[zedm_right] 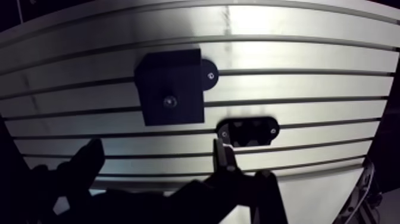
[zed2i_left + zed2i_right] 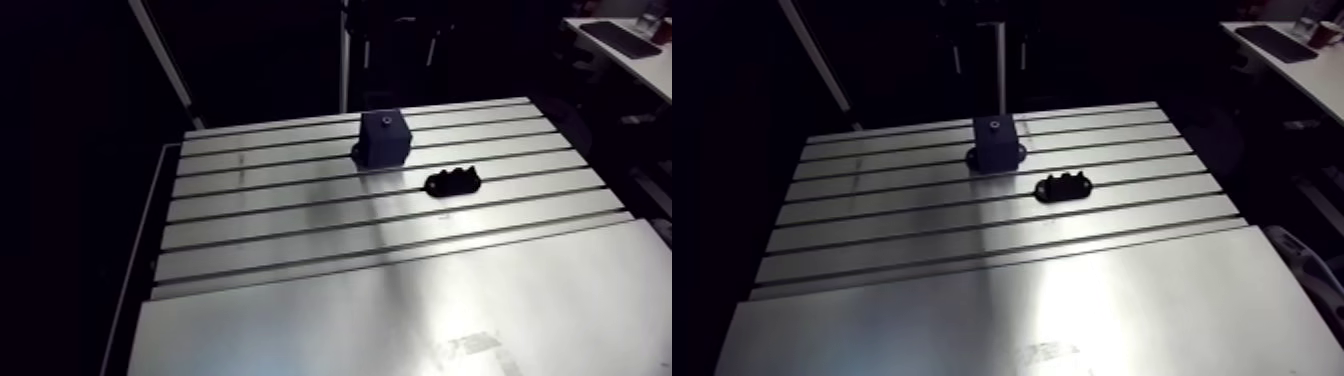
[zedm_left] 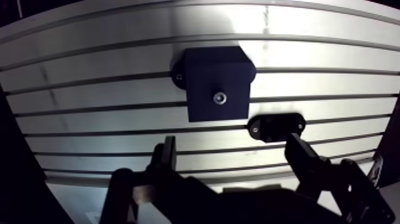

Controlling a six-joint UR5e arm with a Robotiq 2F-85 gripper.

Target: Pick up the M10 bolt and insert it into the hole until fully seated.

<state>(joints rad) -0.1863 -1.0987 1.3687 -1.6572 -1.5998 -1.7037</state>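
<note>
The gripper (image 3: 231, 143) is open: in the wrist view its two dark fingers (image 3: 167, 156) stand wide apart w/ nothing btw. them, only bare table (image 2: 300, 250) under the gap. The landmark is the dark blue block (image 3: 217, 89), which stands upright on the slotted aluminium table, approx. in the middle of its far part in the arm view. The block is ahead of the gripper, well apart from the fingertips, and more or less in line w/ the gap btw. them. In the centre of the block's top face is the hole (image 3: 220, 97); a small round glint shows there, and I cannot tell if it is the empty hole or a bolt head. At the foot of the block a small tab (image 1: 209, 74) w/ a screw lies flat on the table. Near the block, on its side toward the gripper and not touching it, lies a low black holder (image 3: 277, 126), oval, w/ bumps on top. One fingertip is just beside this holder in the wrist view. The M10 bolt itself I cannot identify w/ certainty; the holder is too dark to see what it carries.
</note>
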